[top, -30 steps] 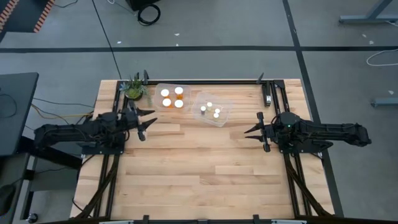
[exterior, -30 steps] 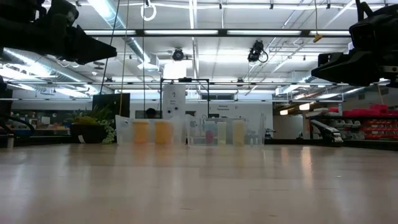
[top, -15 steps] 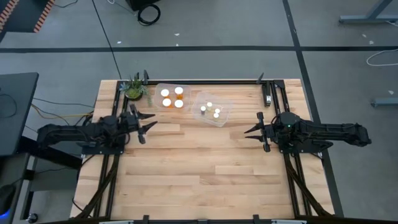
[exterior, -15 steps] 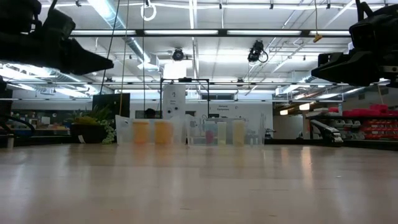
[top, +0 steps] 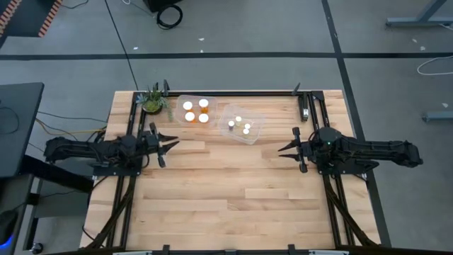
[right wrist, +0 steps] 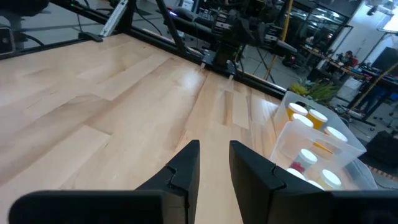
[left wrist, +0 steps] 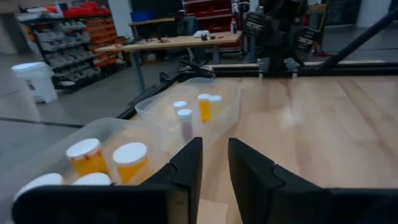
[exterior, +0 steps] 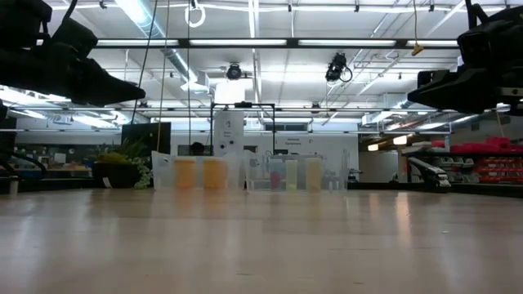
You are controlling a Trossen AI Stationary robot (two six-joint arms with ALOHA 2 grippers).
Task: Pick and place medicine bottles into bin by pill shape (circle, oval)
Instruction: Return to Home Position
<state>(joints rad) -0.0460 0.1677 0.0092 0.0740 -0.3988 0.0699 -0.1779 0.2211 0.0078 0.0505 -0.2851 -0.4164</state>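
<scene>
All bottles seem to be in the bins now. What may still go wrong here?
1. The left hand, open, hangs not far from the plant and the left bin; a wide swing might brush them.
2. The right bin lies askew beside it; a bump could tip its small bottles.

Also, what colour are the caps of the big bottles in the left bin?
White. The caps show best in the left wrist view.
</scene>
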